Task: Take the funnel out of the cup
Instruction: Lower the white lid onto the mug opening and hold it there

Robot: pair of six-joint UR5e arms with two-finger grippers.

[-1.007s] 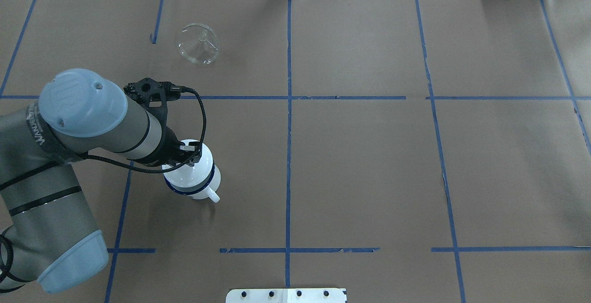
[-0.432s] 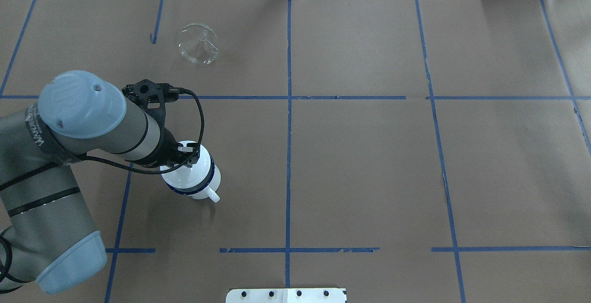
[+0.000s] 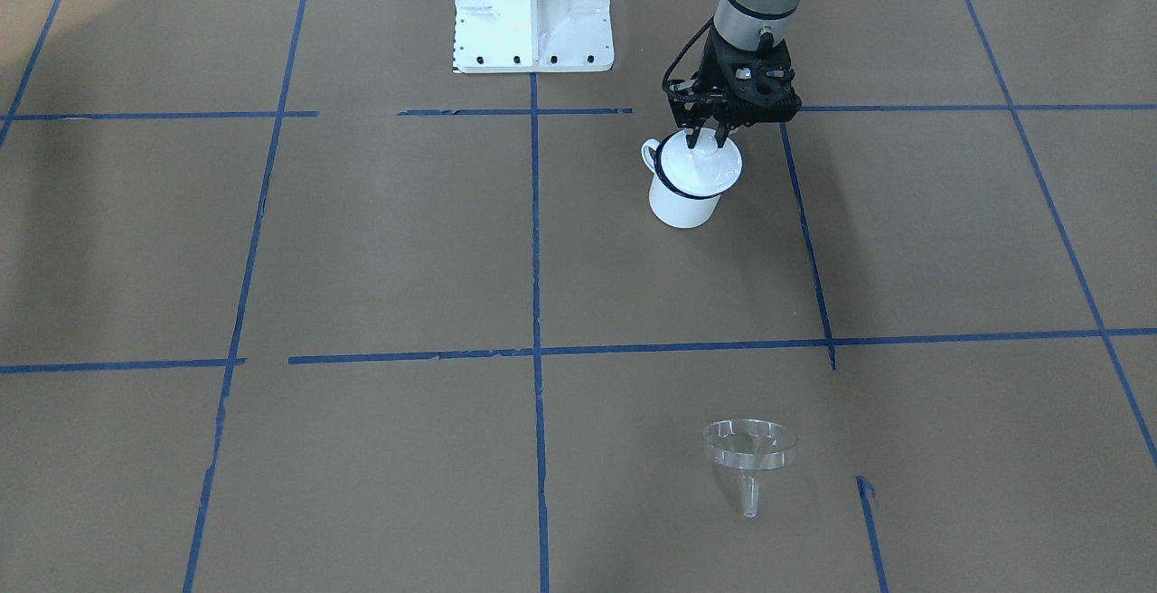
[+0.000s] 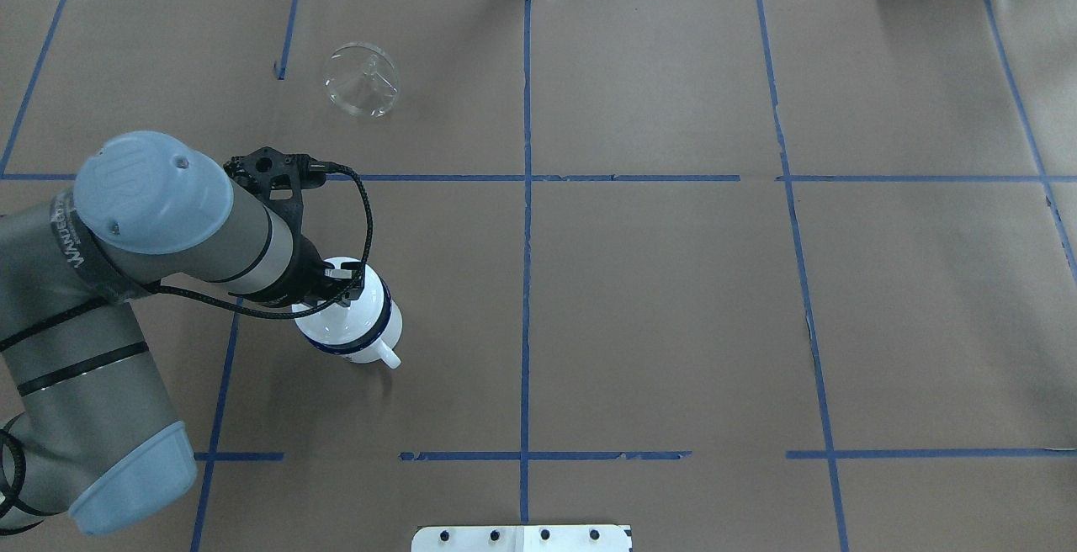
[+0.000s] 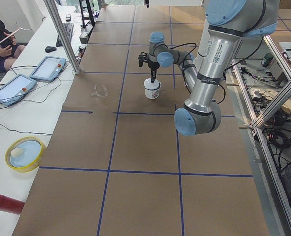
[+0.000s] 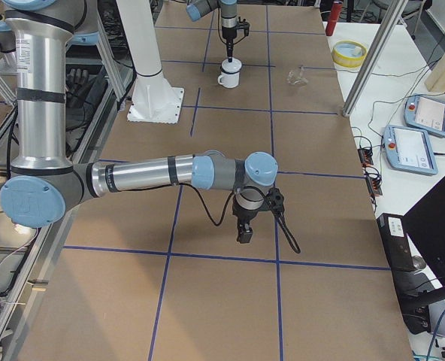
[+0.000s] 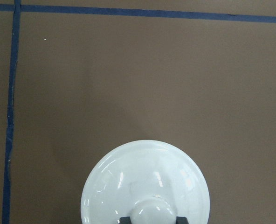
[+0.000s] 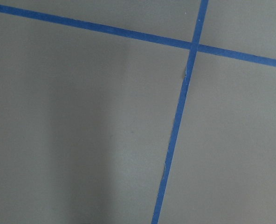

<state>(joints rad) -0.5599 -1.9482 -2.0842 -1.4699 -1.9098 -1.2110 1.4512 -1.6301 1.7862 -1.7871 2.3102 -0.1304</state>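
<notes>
Left gripper (image 3: 710, 134), fingers closed on a white round knobbed lid (image 3: 703, 168) atop the white enamel mug (image 3: 680, 204); clear transparent funnel (image 3: 749, 447) lies well apart on the brown paper-covered table (image 3: 362, 240).

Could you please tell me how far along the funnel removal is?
Done: the funnel lies on the table, apart from the cup. In hand: the left tool grips the knob of the lid on the cup. Left: seemingly just releasing.
</notes>
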